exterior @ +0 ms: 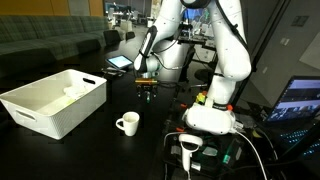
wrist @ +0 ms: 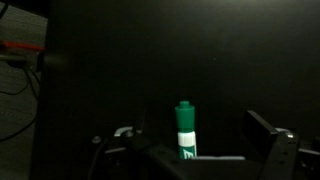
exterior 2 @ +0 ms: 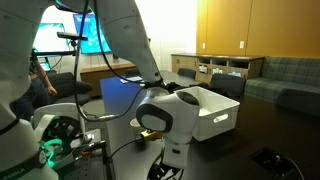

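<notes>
**Gripper** [exterior: 147,92]: I have it hanging low over the dark table [exterior: 90,150]. The jaws are spread wide and pinch nothing. In the wrist view the two fingers [wrist: 268,135] sit well apart, one on each side of the frame.

**Marker** [wrist: 184,125]: Green with a white label band. It sits on the table in the gap between the fingers and touches neither. From the wrist view I cannot tell whether it stands or lies flat. In the exterior views it is too small for me to make out.

**Basket** [exterior: 55,105]: White and open-topped, on the table well apart from the gripper. It shows in both exterior views, but I cannot read its contents.

**Mug** [exterior: 127,123]: White and upright, on the table near the gripper, apart from the basket.

**Laptop** [exterior: 300,100]: Open with the screen lit, on the far side of the arm's base from the basket.

**Tablet** [exterior: 120,62]: Lit, behind the gripper.

**Sofa** [exterior: 50,40]: In the background of an exterior view, beyond the table.
</notes>
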`<state>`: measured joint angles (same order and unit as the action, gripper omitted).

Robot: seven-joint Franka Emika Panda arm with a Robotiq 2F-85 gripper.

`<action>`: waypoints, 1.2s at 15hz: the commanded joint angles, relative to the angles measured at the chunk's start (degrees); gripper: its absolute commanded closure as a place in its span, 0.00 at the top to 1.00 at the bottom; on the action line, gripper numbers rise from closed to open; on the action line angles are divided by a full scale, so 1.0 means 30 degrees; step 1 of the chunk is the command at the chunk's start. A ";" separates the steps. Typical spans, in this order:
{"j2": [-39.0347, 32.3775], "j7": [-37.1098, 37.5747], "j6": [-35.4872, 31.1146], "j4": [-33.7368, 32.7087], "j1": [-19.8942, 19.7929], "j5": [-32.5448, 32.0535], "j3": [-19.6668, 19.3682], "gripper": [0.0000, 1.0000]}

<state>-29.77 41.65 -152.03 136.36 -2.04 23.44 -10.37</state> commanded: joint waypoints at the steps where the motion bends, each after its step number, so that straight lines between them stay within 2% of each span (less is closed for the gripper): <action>1: -0.0004 0.0577 -0.0903 0.0236 0.0039 -0.0071 -0.0035 0.89; 4: -0.0130 0.0583 -0.1214 0.0234 -0.0152 0.0098 0.0080 0.79; 6: -0.0176 0.0454 -0.1371 0.0266 -0.0352 0.0202 0.0136 0.83; 11: -0.0681 0.0165 -0.1822 0.0043 -0.0931 0.0588 0.0365 0.79; 13: -0.0763 0.0128 -0.2034 0.0046 -0.1116 0.0651 0.0358 0.74; 15: -0.0670 0.0179 -0.2217 0.0055 -0.1153 0.0645 0.0314 0.64; 16: -0.0651 0.0199 -0.2327 0.0032 -0.1142 0.0629 0.0290 0.55; 17: -0.0671 0.0267 -0.2372 -0.0001 -0.1109 0.0614 0.0261 0.53; 18: -0.0648 0.0301 -0.2426 0.0021 -0.1089 0.0576 0.0213 0.45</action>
<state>-31.47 42.61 -157.25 136.36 -4.69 24.49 -9.93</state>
